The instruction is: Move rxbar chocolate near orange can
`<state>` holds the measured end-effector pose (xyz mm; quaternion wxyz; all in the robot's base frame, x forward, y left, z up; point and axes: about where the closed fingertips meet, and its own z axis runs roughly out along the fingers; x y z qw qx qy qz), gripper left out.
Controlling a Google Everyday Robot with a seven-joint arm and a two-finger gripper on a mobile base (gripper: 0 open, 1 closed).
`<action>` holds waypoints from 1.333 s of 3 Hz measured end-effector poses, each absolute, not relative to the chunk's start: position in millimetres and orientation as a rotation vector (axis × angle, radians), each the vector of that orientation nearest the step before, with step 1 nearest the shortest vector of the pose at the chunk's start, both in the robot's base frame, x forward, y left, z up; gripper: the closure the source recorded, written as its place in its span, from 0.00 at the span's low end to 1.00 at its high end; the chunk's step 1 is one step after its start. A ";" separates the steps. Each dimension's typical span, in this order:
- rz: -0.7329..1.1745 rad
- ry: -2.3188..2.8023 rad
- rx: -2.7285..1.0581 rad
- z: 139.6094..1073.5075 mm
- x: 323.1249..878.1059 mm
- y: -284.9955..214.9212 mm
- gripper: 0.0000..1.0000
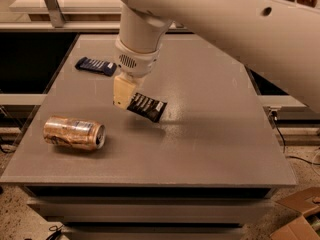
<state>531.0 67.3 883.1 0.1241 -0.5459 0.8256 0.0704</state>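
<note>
The gripper (125,100) hangs just beyond the orange can (74,132), clamped on one end of the rxbar chocolate (148,108), which juts out tilted on the claw's side facing away from the can

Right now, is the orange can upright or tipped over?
Tipped: the orange can lies on its side on the table; the claw at mid-table grips the black bar.

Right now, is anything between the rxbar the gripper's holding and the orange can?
Nothing visible. The gripper holds the rxbar chocolate to the right of the orange can, with only bare table between them. The blue bar lies farther back, off that path.
</note>
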 end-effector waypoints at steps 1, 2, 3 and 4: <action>0.238 2.387 -1.606 886.9 531.3 77.4 1.00; 0.274 2.373 -1.633 892.8 528.6 86.4 1.00; 0.308 2.366 -1.667 893.8 521.5 97.2 1.00; 0.337 2.356 -1.698 894.1 512.1 106.7 1.00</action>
